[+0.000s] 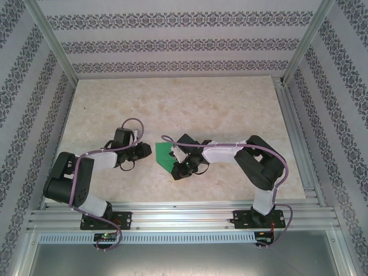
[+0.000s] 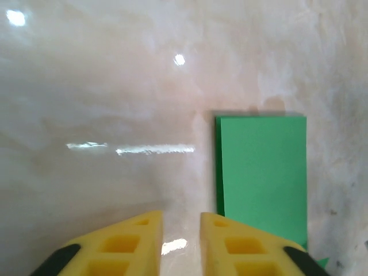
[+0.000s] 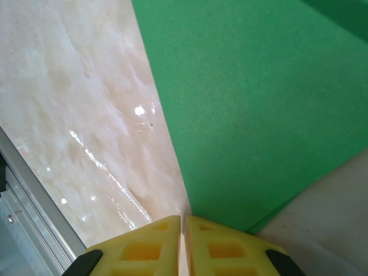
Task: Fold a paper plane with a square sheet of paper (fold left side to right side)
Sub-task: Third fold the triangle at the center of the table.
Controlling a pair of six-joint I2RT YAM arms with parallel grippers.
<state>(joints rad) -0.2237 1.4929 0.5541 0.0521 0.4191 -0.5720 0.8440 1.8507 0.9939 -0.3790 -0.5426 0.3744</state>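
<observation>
Top view: the green sheet of paper point(image 1: 163, 155) lies folded at centre frame, between left gripper point(image 1: 147, 150) and right gripper point(image 1: 174, 154).
Left wrist: I see the fingers apart, empty; sheet at right.
Right wrist: fingers nearly closed at the sheet's lower edge; I cannot tell if they pinch it.

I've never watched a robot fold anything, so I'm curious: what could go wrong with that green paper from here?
1. The left claw stands slightly open at the edge of the folded paper and isn't gripping it. With little pressing the fold down, it might spring open.
2. The right claw is nearly closed right at the paper's edge. If it pulls, the thin sheet could slide on the glossy table or crumple.
</observation>
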